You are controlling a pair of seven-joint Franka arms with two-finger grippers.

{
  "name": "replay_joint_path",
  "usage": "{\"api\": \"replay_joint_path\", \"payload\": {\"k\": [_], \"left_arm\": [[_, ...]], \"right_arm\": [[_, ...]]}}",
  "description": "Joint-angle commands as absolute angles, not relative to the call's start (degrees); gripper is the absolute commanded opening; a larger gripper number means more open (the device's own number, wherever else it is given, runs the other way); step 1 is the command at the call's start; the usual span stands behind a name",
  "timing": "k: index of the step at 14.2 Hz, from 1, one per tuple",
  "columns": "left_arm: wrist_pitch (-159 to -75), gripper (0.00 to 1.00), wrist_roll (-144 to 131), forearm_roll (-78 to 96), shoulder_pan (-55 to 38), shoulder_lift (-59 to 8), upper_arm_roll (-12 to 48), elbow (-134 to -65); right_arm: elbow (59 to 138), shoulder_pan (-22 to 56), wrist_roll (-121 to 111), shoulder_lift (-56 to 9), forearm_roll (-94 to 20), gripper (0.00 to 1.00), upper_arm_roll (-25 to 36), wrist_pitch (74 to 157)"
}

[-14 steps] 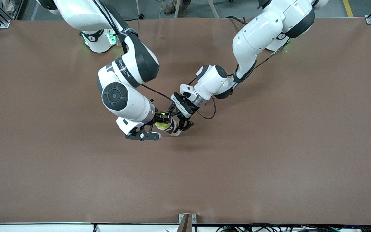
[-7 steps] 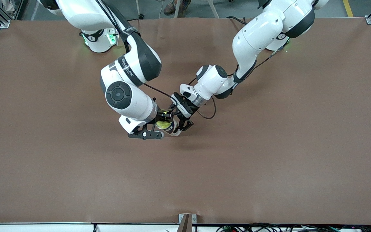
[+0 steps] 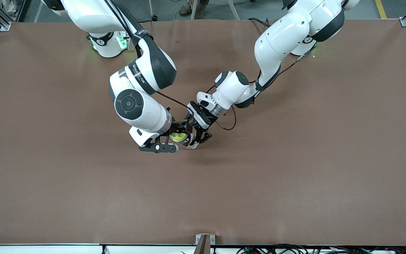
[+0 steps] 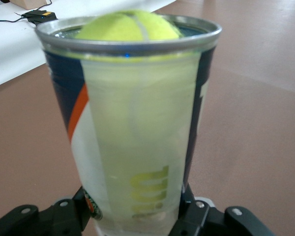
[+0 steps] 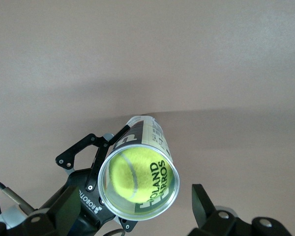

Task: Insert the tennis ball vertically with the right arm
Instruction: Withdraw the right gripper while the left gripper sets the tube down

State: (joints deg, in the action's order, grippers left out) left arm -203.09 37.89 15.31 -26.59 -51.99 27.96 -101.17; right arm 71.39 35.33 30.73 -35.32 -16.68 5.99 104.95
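The right gripper (image 3: 174, 135), jaws released, hangs over a light, fuzzy tennis ball (image 5: 133, 175) inside the slick, thin-walled can (image 4: 137, 147), which the left gripper (image 3: 194, 135) grasps low down.

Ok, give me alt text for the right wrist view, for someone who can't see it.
A yellow tennis ball sits just inside the open mouth of a clear tube, seen from above. The left claw grips the tube from the side, over the brown table. The right claw is open above the tube, holding nothing.

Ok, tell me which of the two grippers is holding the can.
The left gripper, on the arm based at the table's left-arm end, clamps the can. The right gripper is open above it, holding nothing.
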Motion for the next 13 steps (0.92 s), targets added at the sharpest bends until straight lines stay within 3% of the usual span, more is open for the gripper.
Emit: {"api": "replay_joint_path", "payload": {"k": [1,6,9,13], "left_arm": [[-203.64,0.70,37.35,15.82,-26.10,-52.12,28.56,-101.60],[-203.64,0.71,37.35,15.82,-25.75,-51.60,28.56,-102.65],[-203.64,0.73,37.35,15.82,-25.23,-50.54,28.65,-104.23],[-203.64,0.87,37.35,15.73,-25.05,-50.54,28.92,-104.76]], "right_arm": [[71.54,34.37,31.11,-31.05,-17.05,1.00,6.59,102.76],[71.54,29.72,30.50,-21.55,-15.57,1.00,10.09,93.97],[71.46,28.74,30.15,-19.43,-7.77,1.00,14.57,89.66],[71.46,28.04,17.98,-17.84,-3.78,1.00,21.77,85.09]]}}
